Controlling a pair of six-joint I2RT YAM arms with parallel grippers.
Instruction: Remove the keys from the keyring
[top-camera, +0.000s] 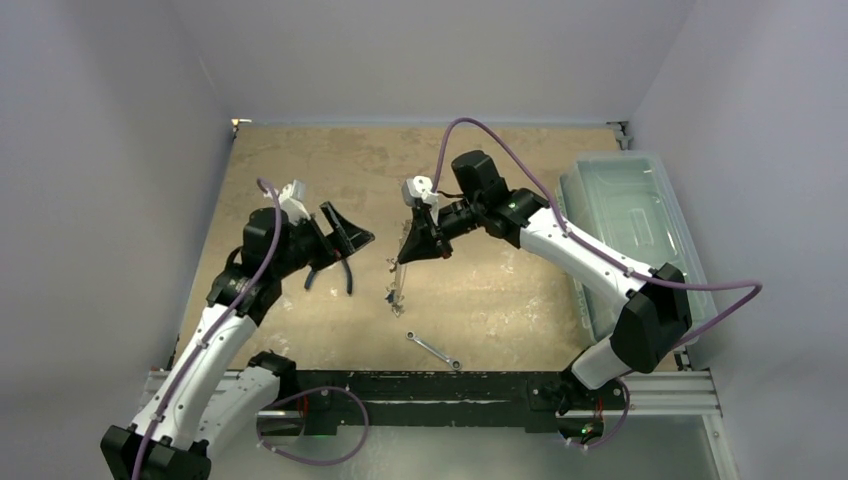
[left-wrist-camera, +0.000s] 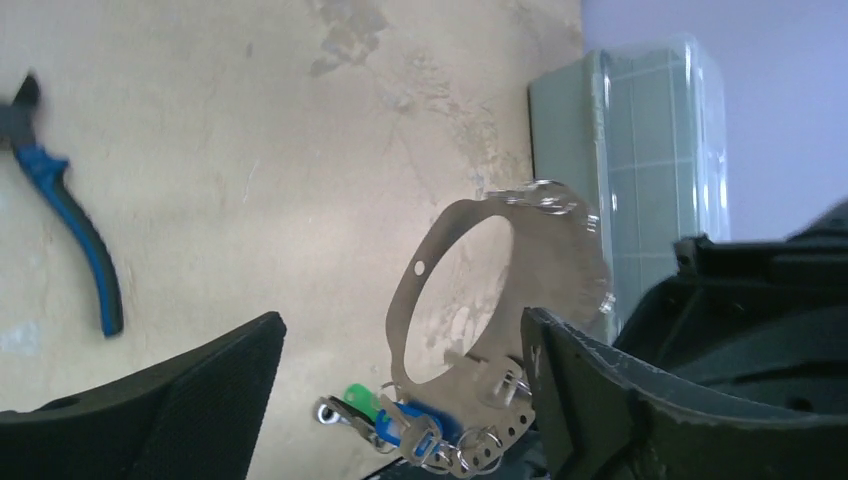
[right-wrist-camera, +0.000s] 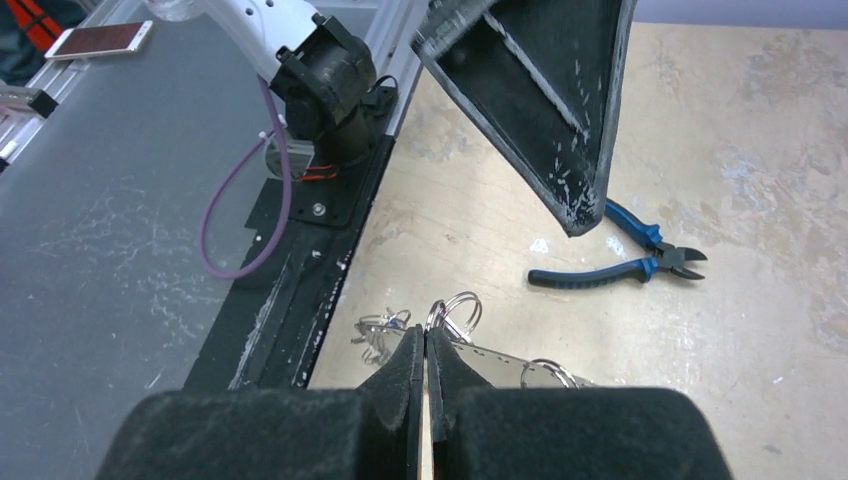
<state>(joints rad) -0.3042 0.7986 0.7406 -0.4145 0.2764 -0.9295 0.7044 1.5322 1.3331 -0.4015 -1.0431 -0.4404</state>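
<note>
Wrench (top-camera: 433, 350) on worktop, nearer arm bases than keyring. Keys (left-wrist-camera: 400, 422) bunched at keyring's near end, with green and blue heads among small split rings; cannot tell if they touch worktop. Keyring (left-wrist-camera: 560, 260): flat silver band with big oval opening, long axis held roughly level, front to back. Right gripper (right-wrist-camera: 425, 365) pinched shut on keyring's top edge. Left gripper (top-camera: 348, 232) just left of keyring, spread wide and empty, facing it; likely one to work keys. Pliers (right-wrist-camera: 620, 255) left of keyring.
</note>
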